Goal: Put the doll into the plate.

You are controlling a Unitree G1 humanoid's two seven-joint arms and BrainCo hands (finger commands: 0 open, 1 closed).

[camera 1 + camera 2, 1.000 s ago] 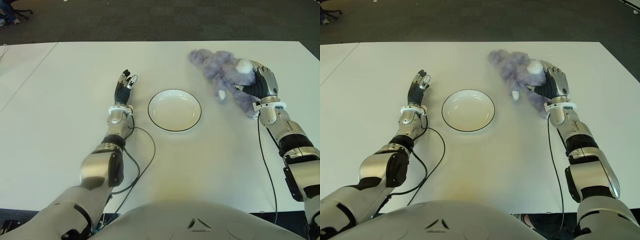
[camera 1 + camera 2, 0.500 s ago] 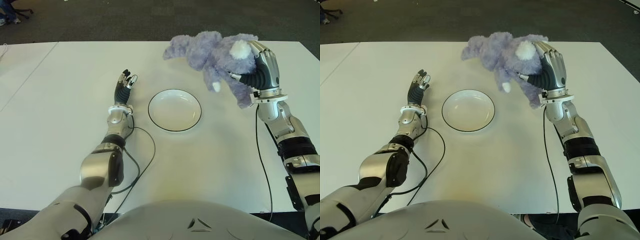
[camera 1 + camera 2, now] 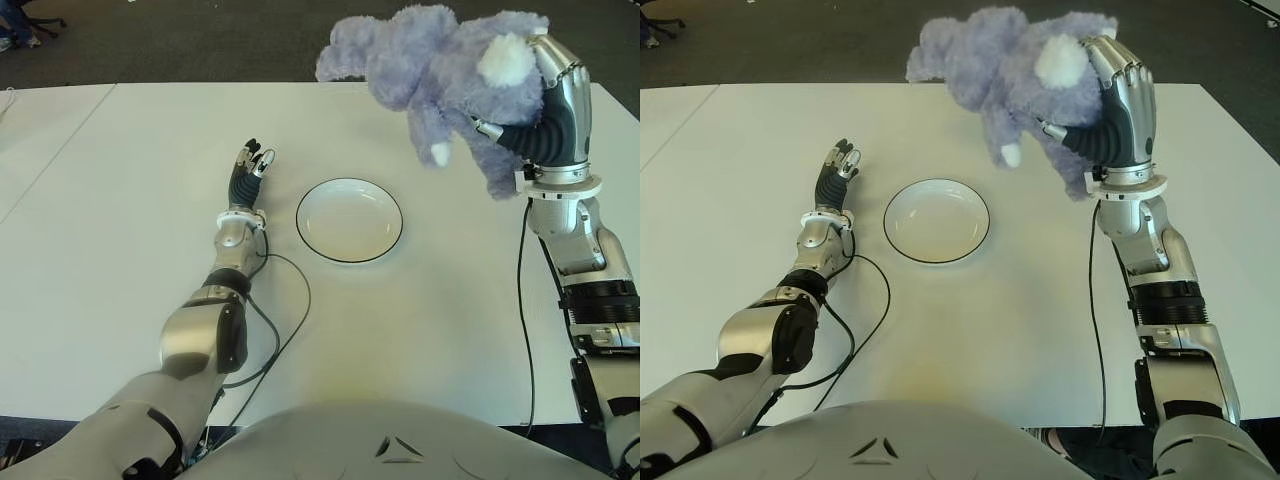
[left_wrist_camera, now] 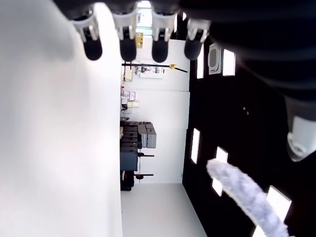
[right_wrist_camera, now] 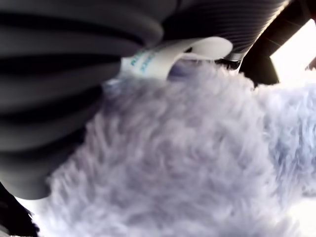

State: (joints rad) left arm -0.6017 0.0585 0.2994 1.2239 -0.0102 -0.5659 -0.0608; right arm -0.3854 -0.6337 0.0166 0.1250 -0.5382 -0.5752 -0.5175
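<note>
A white table (image 3: 420, 330) fills the scene below the robot's head camera, with a black cable (image 3: 285, 320) trailing across it from the left forearm. Farther out, near the middle of the table, sits a white plate (image 3: 349, 220) with a thin dark rim, holding nothing. To the plate's left, the left hand (image 3: 248, 172) is held on edge with its fingers (image 4: 127, 47) stretched out straight and grasping nothing; whether it touches the table cannot be told. On the right, the right hand (image 3: 548, 110) is raised well above the table, its fingers curled tight around a fluffy lavender doll (image 3: 440, 70). The doll hangs in the air beyond the plate and slightly to its right, apart from it, one white-tipped limb (image 3: 437, 152) dangling down and a white tuft (image 3: 503, 58) next to the fingers. In the right wrist view, purple fur (image 5: 187, 163) is pressed against the palm. Beyond the table's far edge lies dark carpet (image 3: 250, 40).
</note>
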